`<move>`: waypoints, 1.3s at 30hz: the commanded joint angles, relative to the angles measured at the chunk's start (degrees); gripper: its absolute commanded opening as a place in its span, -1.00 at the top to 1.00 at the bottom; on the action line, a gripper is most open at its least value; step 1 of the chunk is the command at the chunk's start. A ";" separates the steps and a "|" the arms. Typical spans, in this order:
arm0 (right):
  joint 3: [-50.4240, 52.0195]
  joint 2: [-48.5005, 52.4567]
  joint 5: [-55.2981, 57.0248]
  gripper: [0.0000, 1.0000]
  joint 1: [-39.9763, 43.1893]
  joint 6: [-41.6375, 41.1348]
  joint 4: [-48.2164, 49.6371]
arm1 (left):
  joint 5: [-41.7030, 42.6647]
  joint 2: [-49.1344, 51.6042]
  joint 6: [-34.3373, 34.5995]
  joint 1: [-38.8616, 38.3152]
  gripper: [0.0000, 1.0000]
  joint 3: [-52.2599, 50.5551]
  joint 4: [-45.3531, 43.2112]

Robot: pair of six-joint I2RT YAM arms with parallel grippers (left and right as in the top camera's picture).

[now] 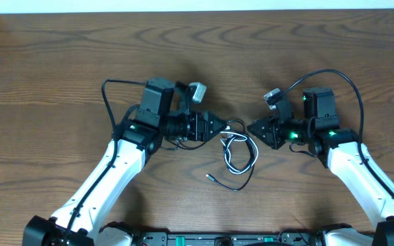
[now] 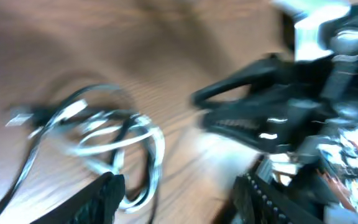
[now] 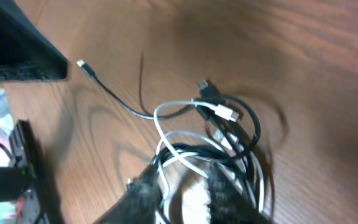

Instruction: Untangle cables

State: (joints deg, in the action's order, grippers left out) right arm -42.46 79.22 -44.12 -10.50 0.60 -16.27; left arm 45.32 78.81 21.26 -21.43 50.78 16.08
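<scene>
Black-and-white cables (image 1: pixel 230 154) sat tangled between the arms for opposing pulls, I'd guess; left gripper (image 1: pixel 221 127) gaped empty, right gripper (image 1: pixel 250 128) hung beside the loops, slightly open and empty.

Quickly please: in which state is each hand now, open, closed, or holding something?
Left hand: open, holding nothing.
Right hand: slightly open, holding nothing.

A black cable (image 3: pixel 112 94) and a white cable (image 3: pixel 160 127) on a brown wood-grain table (image 1: pixel 60 55).
</scene>
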 commanded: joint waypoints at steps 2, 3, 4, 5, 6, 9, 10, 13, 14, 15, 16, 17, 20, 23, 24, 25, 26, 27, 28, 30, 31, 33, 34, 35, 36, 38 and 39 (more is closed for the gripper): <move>0.15 -0.09 2.19 0.35 0.44 0.26 -0.02 | -6.60 1.73 -0.24 -0.63 -0.11 0.09 5.01; 0.17 -0.09 3.98 0.34 0.44 0.26 -0.04 | -6.60 2.54 -0.28 -1.22 -0.03 0.09 6.19; 0.17 -0.09 5.27 0.31 0.44 0.22 -0.07 | -6.56 3.17 -0.68 -1.77 0.02 0.09 6.84; 0.15 -0.09 6.99 0.29 0.44 -0.15 -0.07 | -6.51 4.00 -1.16 -2.71 0.04 0.09 7.48; 0.17 -0.09 8.44 0.26 0.44 -0.85 -0.07 | -6.47 4.61 -1.49 -3.52 0.04 0.09 7.72; 0.17 -0.09 12.24 0.22 0.44 -2.75 -0.07 | -6.51 7.04 -2.21 -7.10 0.04 0.09 7.54; 0.17 -0.09 13.14 0.19 0.44 -3.21 -0.04 | -7.63 8.04 -2.16 -8.41 0.04 0.09 7.52; 0.17 -0.09 13.77 0.17 0.44 -3.39 -0.04 | -11.87 10.88 -1.60 -11.37 0.04 0.09 7.48; 0.17 -0.09 13.77 0.17 0.44 -3.39 -0.07 | -13.16 11.91 -1.36 -12.17 0.04 0.09 7.43; 0.17 -0.09 13.77 0.17 0.44 -3.37 -0.07 | -14.64 12.90 -0.98 -12.87 0.03 0.09 7.41; 0.15 -0.09 13.77 0.17 0.44 -3.37 -0.07 | -16.04 13.79 -0.79 -13.40 0.04 0.09 7.41; 0.17 -0.09 13.77 0.17 0.44 -3.39 -0.07 | -17.22 14.73 -0.79 -13.81 0.04 0.09 7.28; 0.17 -0.09 13.75 0.17 0.44 -3.39 -0.07 | -18.62 17.22 -0.79 -14.08 0.04 0.09 6.08; 0.17 -0.09 13.77 0.17 0.44 -3.39 -0.09 | -18.60 18.95 -0.81 -14.08 0.04 0.09 3.19; 0.17 -0.09 13.77 0.17 0.44 -3.39 -0.09 | -18.36 19.12 -0.81 -14.10 0.04 0.09 2.47; 0.17 -0.09 13.77 0.16 0.44 -3.39 -0.09 | -17.92 19.28 -0.83 -14.12 0.04 0.09 1.62; 0.17 -0.09 13.77 0.16 0.44 -3.39 -0.09 | -17.44 19.28 -0.81 -14.12 0.04 0.09 0.76; 0.17 -0.09 13.77 0.16 0.44 -3.37 -0.11 | -17.27 19.26 -0.81 -14.14 0.08 0.09 0.20; 0.17 -0.09 13.77 0.16 0.44 -3.37 -0.11 | -17.27 19.26 -0.83 -14.16 0.22 0.09 -0.42; 0.17 -0.09 13.77 0.15 0.44 -3.37 -0.09 | -17.31 19.26 -0.87 -14.16 0.55 0.11 -1.01; 0.17 -0.09 13.79 0.15 0.44 -3.37 -0.07 | -17.31 19.21 -0.96 -14.16 0.63 0.11 -1.05; 0.17 -0.09 13.79 0.12 0.44 -3.39 0.02 | -17.29 18.60 -2.45 -13.97 0.85 0.13 -0.68; 0.17 -0.09 13.81 0.08 0.46 -3.67 0.07 | -17.27 17.92 -3.41 -13.90 0.85 0.13 -0.26; 0.17 -0.09 13.81 0.00 0.46 -4.28 0.09 | -17.27 17.03 -4.33 -13.90 0.85 0.13 0.20; 0.17 -0.09 13.79 -0.08 0.46 -5.16 0.11 | -17.29 15.67 -5.77 -13.90 0.85 0.13 0.85; 0.17 -0.09 13.77 -0.17 0.46 -7.28 0.11 | -17.33 12.68 -8.94 -13.90 0.85 0.15 1.95; 0.17 -0.09 13.75 -0.21 0.46 -8.11 0.13 | -17.35 10.95 -10.19 -13.90 0.86 0.15 2.49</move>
State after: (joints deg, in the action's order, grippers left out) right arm -42.46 79.22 -30.15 -10.50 -4.60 -16.25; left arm 28.18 95.00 16.58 -35.46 50.78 17.96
